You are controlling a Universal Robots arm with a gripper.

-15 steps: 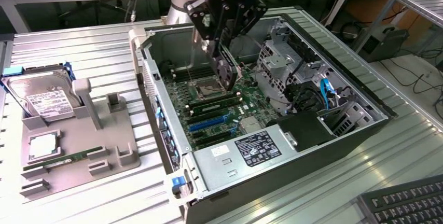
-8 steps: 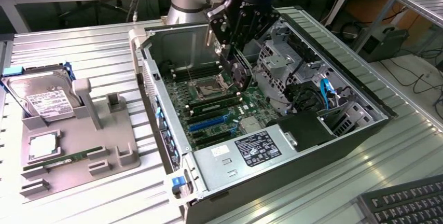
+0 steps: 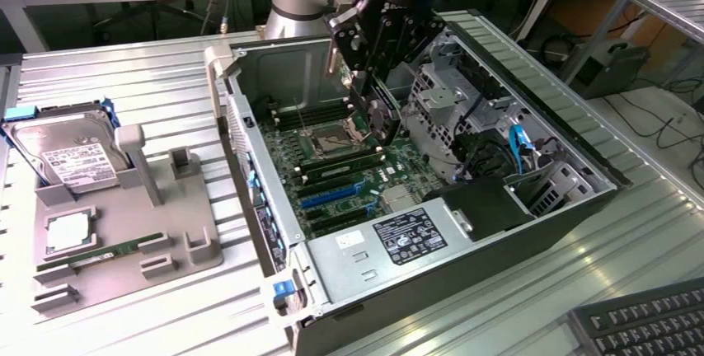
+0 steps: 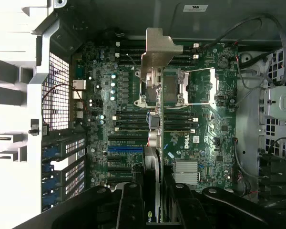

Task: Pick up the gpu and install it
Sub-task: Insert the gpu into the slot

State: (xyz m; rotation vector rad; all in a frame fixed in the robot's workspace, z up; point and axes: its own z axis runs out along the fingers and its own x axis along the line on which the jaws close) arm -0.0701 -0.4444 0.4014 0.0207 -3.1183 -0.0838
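gripper (image 3: 372, 76) is clamped on the gpu (image 3: 381, 125), with the card sandwiched flat between the fingers (image 4: 131, 202). Card hangs edge-down inside the open case (image 3: 517, 59), above the motherboard (image 3: 277, 143), roughly over the processor socket (image 3: 330, 138) and the memory slots next to it. It's not seated in anything, and there looks to be clear air under it. Wrist view has it edge-on, with the silvery bracket (image 4: 159, 50) at the end away from the gripper and the blue slot (image 4: 126, 149) off to one side of the card's line.

Handling, my read:
- It's light and stiff and won't flex much.
- It is fragile: there are exposed parts on the board, and the contact edge shouldn't get scraped.
- The faces are smooth, so it could pivot in a two-finger pinch if the bracket end snags.
- The best hold is the one it has, flat across the faces and away from the contacts and fan.

Hard drive (image 3: 72, 158) sits on the tray (image 3: 193, 232) at the exterior view's left, well apart from the case.
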